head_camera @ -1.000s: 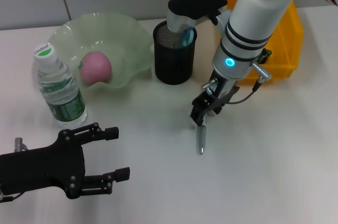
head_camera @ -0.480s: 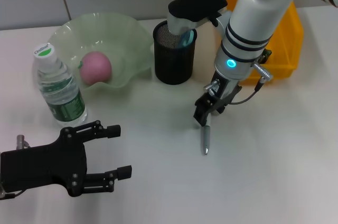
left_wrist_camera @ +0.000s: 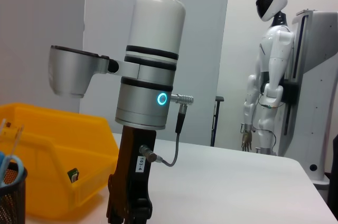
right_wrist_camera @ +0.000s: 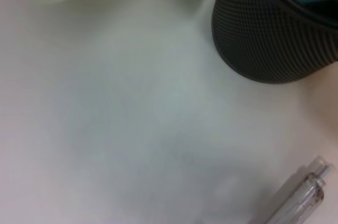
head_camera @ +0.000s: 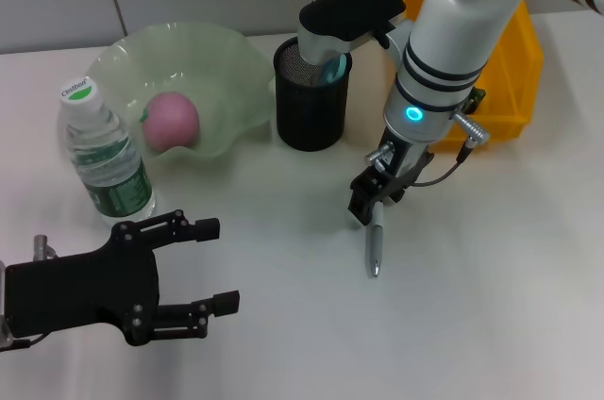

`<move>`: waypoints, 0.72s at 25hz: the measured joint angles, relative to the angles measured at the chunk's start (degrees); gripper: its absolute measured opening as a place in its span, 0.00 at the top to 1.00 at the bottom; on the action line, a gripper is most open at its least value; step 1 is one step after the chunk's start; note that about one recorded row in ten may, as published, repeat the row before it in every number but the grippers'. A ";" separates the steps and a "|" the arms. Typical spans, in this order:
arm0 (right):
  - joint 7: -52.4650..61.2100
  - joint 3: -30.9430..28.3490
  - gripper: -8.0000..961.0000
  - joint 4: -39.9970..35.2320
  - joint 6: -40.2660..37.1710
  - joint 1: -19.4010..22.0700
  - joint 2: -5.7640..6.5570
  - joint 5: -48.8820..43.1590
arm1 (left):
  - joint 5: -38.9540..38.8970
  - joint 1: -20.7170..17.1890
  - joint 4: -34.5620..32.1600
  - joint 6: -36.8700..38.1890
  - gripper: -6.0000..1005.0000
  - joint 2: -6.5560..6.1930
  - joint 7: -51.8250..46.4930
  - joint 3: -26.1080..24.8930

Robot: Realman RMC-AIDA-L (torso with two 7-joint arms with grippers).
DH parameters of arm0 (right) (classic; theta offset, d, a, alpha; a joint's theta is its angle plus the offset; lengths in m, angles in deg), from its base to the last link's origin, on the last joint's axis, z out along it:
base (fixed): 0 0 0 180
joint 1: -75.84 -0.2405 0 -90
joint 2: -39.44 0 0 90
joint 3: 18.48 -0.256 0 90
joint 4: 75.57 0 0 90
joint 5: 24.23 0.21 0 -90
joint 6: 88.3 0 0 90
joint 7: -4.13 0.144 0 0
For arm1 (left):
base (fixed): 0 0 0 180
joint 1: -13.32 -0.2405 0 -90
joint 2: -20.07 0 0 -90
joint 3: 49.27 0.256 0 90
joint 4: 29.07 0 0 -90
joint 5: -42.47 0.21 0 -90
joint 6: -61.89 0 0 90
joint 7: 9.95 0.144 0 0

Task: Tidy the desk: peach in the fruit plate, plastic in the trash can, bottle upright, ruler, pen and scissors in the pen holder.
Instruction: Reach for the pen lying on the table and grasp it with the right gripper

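Shifted rightward, pen lies on the table under right end effector, top hidden.

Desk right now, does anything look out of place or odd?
Only the pen: it lies at the right gripper on the bare desk, not in the pen holder. The peach is in the fruit plate, the bottle upright.

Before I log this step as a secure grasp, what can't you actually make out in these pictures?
- Right pincer: the head view shows it at the top of the pen, but its dark body hides the contact; the right wrist view shows no fingers.
- Pen holder contents: the wrist camera housing covers the opening in the head view, and the frame edge cuts it in the wrist views.
- Yellow bin interior: blocked by the right arm.
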 joint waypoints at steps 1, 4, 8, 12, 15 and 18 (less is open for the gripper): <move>0.00 0.00 0.48 0.00 0.00 0.00 0.00 0.00 | -0.02 0.06 0.00 0.00 0.16 0.00 -0.02 0.00; 0.06 0.00 0.49 0.00 -0.16 0.12 0.03 0.00 | -0.06 0.20 0.00 0.00 0.16 0.01 -0.07 0.00; 0.12 0.00 0.49 0.00 -0.34 0.16 0.04 0.00 | -0.09 0.43 0.00 0.00 0.16 0.01 -0.09 0.04; 0.14 -0.06 0.52 0.00 -0.40 0.29 0.12 0.00 | -0.09 0.52 0.00 0.00 0.16 0.01 -0.13 0.09; 0.15 -0.14 0.57 0.00 -0.41 0.32 0.14 0.00 | -0.09 0.61 0.00 0.00 0.16 0.01 -0.19 0.09; 0.16 -0.16 0.61 0.00 -0.44 0.36 0.14 0.00 | -0.09 0.65 0.00 0.00 0.16 0.01 -0.21 0.15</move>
